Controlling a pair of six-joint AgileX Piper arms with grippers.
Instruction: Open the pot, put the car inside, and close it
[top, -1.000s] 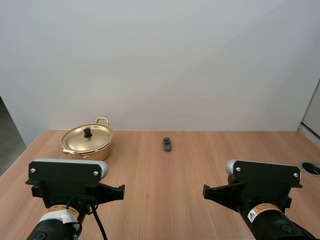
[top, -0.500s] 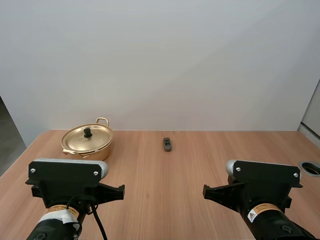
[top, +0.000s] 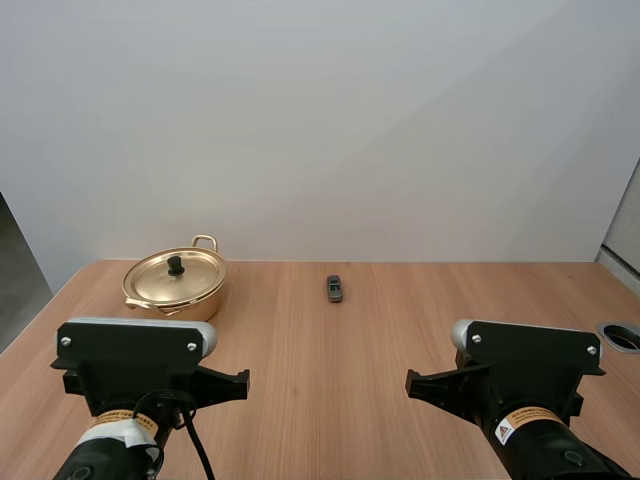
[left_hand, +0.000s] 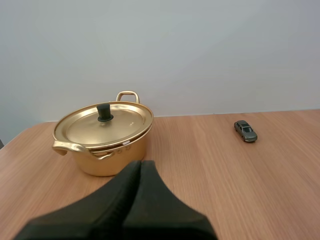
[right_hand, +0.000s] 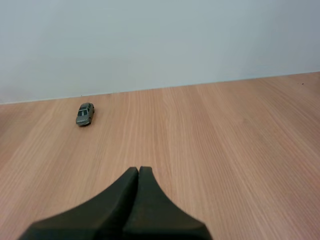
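Note:
A gold pot (top: 175, 284) with two loop handles stands at the table's far left, its lid (top: 176, 275) on and topped by a black knob (top: 176, 265). A small grey toy car (top: 334, 288) rests near the back middle of the table. In the left wrist view the pot (left_hand: 102, 138) is close ahead of my left gripper (left_hand: 140, 165), whose fingers lie together as one dark wedge, shut on nothing; the car (left_hand: 245, 131) sits farther off beside it. My right gripper (right_hand: 138, 171) is likewise shut and holds nothing, with the car (right_hand: 85, 113) well ahead of it.
The wooden table (top: 340, 350) runs wide between pot and car and toward the near edge. A round grey hole (top: 622, 336) sits at the table's right edge. A plain white wall stands behind the table.

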